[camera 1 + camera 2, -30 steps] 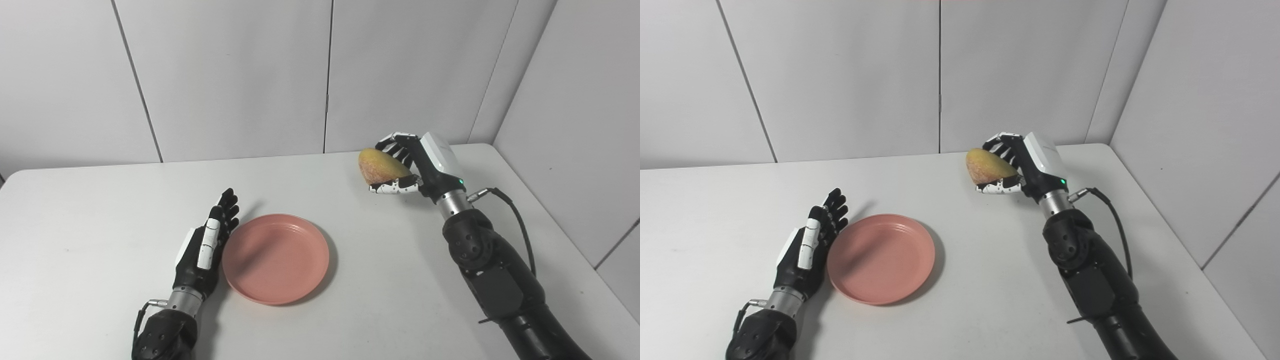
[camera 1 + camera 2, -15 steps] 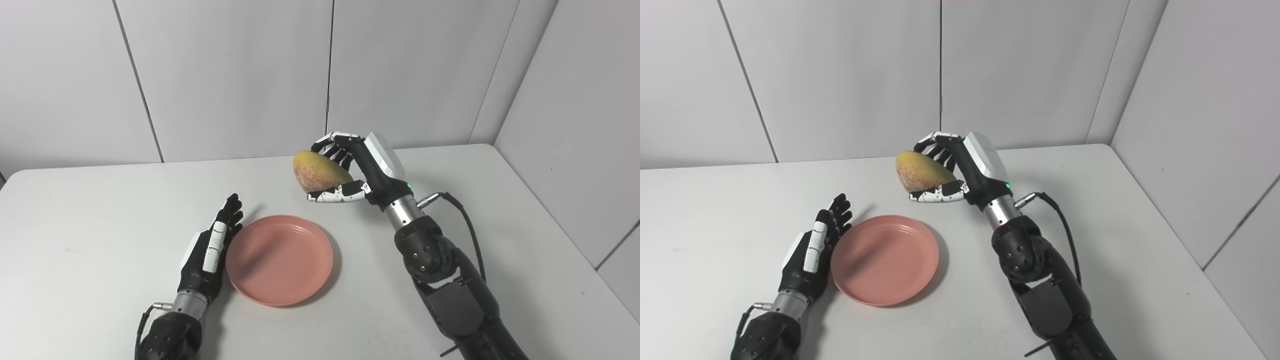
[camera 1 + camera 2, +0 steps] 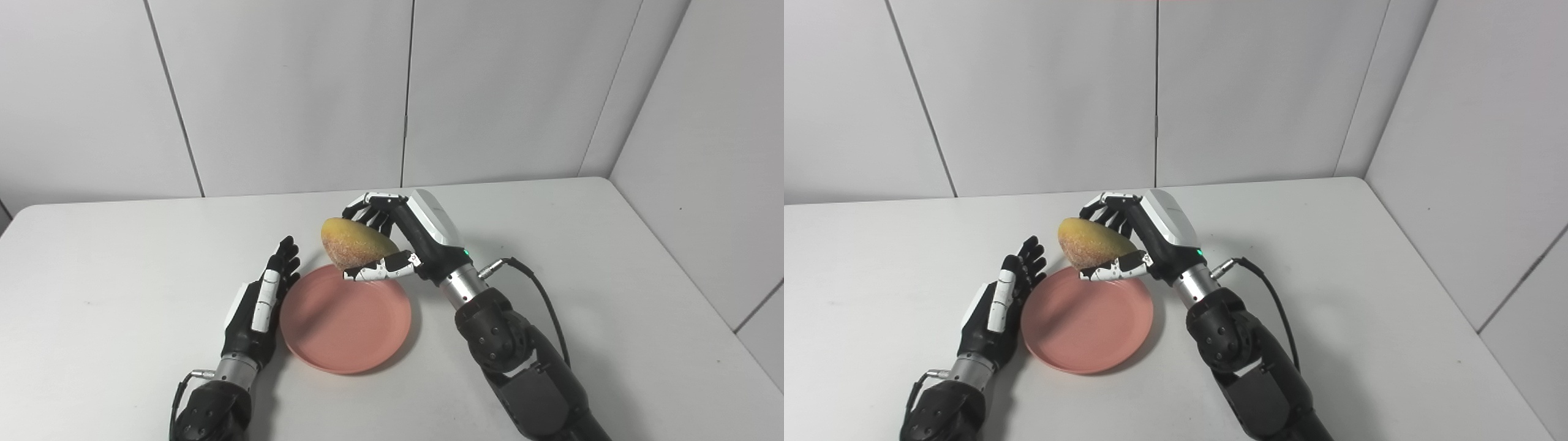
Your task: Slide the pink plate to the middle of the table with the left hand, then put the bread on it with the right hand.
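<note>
"What are the hands like?"
"Black, with white plates. The right hand (image 3: 398, 242) has a big white back cover and a tiny green light by its silver wrist."
"Cables?"
"A black one loops off each wrist; the left hand (image 3: 257, 309) is slimmer, arms matte black."

The plate (image 3: 346, 321) lies on the table (image 3: 612, 294) near its front middle. The left hand (image 3: 257, 312) rests just beside the plate's left rim — the right hand (image 3: 404, 245) holds the bread (image 3: 355, 242) above the plate's far edge.
</note>
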`<control>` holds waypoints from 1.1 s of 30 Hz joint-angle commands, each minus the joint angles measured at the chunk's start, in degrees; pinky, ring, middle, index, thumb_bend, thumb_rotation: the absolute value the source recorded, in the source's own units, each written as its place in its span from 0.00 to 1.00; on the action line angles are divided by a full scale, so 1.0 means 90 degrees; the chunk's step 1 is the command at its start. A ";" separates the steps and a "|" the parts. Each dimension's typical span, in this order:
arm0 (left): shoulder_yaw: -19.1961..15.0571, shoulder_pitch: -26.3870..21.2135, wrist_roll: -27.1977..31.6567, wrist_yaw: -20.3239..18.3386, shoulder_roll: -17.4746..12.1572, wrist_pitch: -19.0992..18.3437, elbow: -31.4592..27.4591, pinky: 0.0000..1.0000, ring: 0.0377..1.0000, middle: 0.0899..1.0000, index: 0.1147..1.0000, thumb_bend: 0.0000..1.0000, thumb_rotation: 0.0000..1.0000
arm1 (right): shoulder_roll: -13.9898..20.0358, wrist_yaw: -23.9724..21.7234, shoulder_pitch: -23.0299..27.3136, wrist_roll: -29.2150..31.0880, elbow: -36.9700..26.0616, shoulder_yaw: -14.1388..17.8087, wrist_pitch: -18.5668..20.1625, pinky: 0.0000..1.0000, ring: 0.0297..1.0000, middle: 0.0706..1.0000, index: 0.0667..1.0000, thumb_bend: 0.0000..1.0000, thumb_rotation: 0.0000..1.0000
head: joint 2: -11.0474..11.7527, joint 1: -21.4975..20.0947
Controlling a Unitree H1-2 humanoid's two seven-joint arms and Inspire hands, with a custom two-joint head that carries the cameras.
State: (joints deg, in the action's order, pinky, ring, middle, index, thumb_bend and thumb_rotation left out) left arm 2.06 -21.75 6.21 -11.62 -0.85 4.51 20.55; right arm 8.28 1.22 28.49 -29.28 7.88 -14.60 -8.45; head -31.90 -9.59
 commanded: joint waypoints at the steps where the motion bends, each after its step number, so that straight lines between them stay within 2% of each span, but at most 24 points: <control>1: 0.0045 0.0101 -0.0011 0.0050 0.0137 0.0065 -0.0010 1.00 1.00 0.98 0.95 0.80 1.00 | 0.0066 0.0088 0.0141 -0.0001 -0.0083 -0.0019 -0.0447 0.36 0.38 0.44 0.52 0.51 0.00 | -0.0023 0.0112; 8: 0.0084 0.0114 -0.0024 0.0111 0.0226 0.0003 -0.0105 1.00 1.00 0.97 0.94 0.81 1.00 | 0.0131 -0.0116 -0.0067 0.0034 -0.0096 -0.0093 -0.0449 0.38 0.39 0.43 0.51 0.51 0.00 | -0.0107 0.0407; 14: 0.0030 0.0097 0.0001 0.0175 0.0344 0.0204 -0.0041 1.00 1.00 0.96 0.93 0.78 1.00 | 0.0222 -0.0200 -0.0134 0.0028 0.0010 -0.0130 -0.0483 0.37 0.38 0.42 0.52 0.51 0.00 | -0.0171 0.0595; 19: 0.0046 0.0087 -0.0053 0.0292 0.0422 0.0188 -0.0075 1.00 0.99 0.96 0.92 0.77 1.00 | 0.0315 -0.0190 -0.0192 0.0056 0.0151 -0.0172 -0.0757 0.36 0.38 0.43 0.51 0.51 0.00 | -0.0212 0.0816; 24: 0.0026 0.0101 -0.0056 0.0412 0.0517 0.0210 -0.0113 1.00 0.97 0.94 0.90 0.71 1.00 | 0.0373 -0.0131 -0.0192 -0.0129 0.0303 -0.0272 -0.1043 0.33 0.38 0.42 0.51 0.51 0.00 | -0.0235 0.0835; 28: 0.0032 0.0121 -0.0089 0.0444 0.0522 0.0206 -0.0146 1.00 0.97 0.93 0.90 0.72 1.00 | 0.0327 -0.0150 -0.0211 -0.0209 0.0401 -0.0305 -0.0959 0.32 0.37 0.43 0.52 0.51 0.00 | -0.0230 0.0803; 33: 0.0028 0.0125 -0.0067 0.0433 0.0513 0.0189 -0.0172 1.00 0.97 0.94 0.90 0.70 1.00 | 0.0255 0.0004 -0.0177 -0.0331 0.0687 -0.0331 -0.1113 0.38 0.39 0.43 0.51 0.51 0.00 | -0.0242 0.0766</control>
State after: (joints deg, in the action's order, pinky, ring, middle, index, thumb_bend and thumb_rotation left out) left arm 2.12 -20.81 5.49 -7.82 3.00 4.57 19.56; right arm 10.72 -0.60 25.26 -32.20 14.65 -17.68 -15.57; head -34.10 -2.72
